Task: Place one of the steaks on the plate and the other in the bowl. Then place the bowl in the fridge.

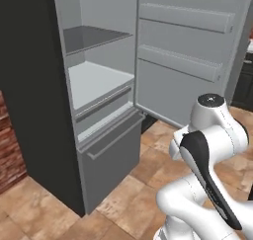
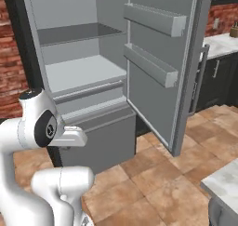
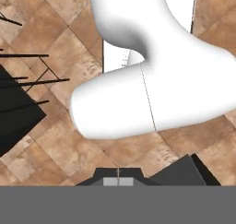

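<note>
Floor: warm brown stone tiles (image 1: 148, 180) are running under the base and up to the foot of the fridge; the same tiles are showing in the hand view.
Walls: red brick (image 2: 7, 62) is standing to the left of the fridge, and more brick is showing at the upper right of the right base view.
Table: a pale marbled table (image 2: 223, 43) is sitting on dark cabinets (image 2: 218, 81) to the right of the fridge door; a corner of another pale top (image 2: 225, 181) is showing at the lower right.
Fridge: the fridge (image 1: 37, 110) is standing wide open, its black side panel facing the left base camera and its pale grey interior lying bare to both base views.
Shelves: an upper shelf (image 1: 94, 36) and a lower white shelf (image 1: 99, 81) are sitting inside, with nothing visible on either.
Drawer: a grey drawer front (image 1: 111, 152) is sitting below the shelves.
Door: the door (image 2: 160, 67) is swinging out to the right, carrying two bins (image 2: 151, 18) on its inner face.
Arm: the white arm (image 1: 212, 150) is folding low in front of the fridge.
Tool: the tool (image 3: 118, 180) is pointing down at the floor tiles, its two tips pressing together at the bottom of the hand view, fully closed, gripping nothing and touching nothing.
</note>
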